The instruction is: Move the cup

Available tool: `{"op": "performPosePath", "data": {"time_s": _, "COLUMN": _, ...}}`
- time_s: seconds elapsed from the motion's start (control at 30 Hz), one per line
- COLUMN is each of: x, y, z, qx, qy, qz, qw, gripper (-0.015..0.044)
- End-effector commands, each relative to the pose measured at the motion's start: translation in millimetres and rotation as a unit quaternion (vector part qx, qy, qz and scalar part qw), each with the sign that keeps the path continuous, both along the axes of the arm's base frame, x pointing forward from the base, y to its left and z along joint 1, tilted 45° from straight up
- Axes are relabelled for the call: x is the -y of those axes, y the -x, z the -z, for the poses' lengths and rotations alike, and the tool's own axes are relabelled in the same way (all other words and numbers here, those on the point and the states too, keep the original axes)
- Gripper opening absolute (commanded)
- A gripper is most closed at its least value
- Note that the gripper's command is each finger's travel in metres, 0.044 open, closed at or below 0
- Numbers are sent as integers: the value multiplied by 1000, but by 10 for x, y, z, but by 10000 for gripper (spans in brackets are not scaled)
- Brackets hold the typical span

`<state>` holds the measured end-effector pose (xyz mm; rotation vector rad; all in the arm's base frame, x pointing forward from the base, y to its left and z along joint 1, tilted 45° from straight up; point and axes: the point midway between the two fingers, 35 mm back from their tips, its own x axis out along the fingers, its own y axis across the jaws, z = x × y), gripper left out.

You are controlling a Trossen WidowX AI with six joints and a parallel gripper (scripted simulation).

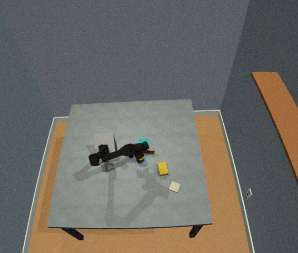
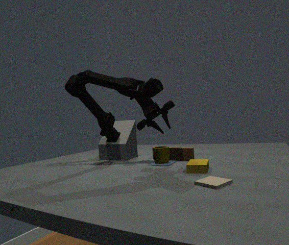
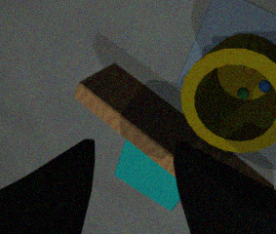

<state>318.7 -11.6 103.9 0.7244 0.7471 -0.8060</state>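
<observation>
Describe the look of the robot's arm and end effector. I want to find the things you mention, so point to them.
The arm (image 1: 114, 155) (image 2: 101, 82) is black throughout, with chunky rounded joints and slimmer links. The end effector (image 1: 141, 152) (image 2: 166, 130) (image 3: 136, 151) is black too, its two fingers tapering to narrow tips. I can make out no cables or markings in this dim light.

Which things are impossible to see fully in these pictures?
- Blue pad: partly under the cup; wrist view crops it.
- Cyan pad: exterior view, not visible behind the wooden block.
</observation>
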Motion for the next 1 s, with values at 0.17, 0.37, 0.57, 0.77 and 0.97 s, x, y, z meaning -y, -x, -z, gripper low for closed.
{"op": "performPosePath", "data": {"time_s": 0.17, "x": 218, "y": 464, "z": 365, "qx": -85, "qy": 120, "qz": 276, "qw": 950, "gripper": 167}}
{"op": "performPosePath", "data": {"time_s": 0.37, "x": 234, "y": 449, "z": 349, "qx": -85, "qy": 120, "qz": 276, "qw": 950, "gripper": 167}}
{"op": "performPosePath", "data": {"time_s": 0.57, "x": 244, "y": 447, "z": 361, "qx": -85, "qy": 120, "qz": 276, "qw": 950, "gripper": 167}}
{"op": "performPosePath", "data": {"time_s": 0.77, "x": 303, "y": 436, "z": 426, "qx": -85, "qy": 120, "qz": 276, "qw": 950, "gripper": 167}}
{"op": "performPosePath", "data": {"time_s": 0.97, "x": 371, "y": 426, "z": 499, "qx": -85, "qy": 119, "qz": 276, "qw": 950, "gripper": 167}}
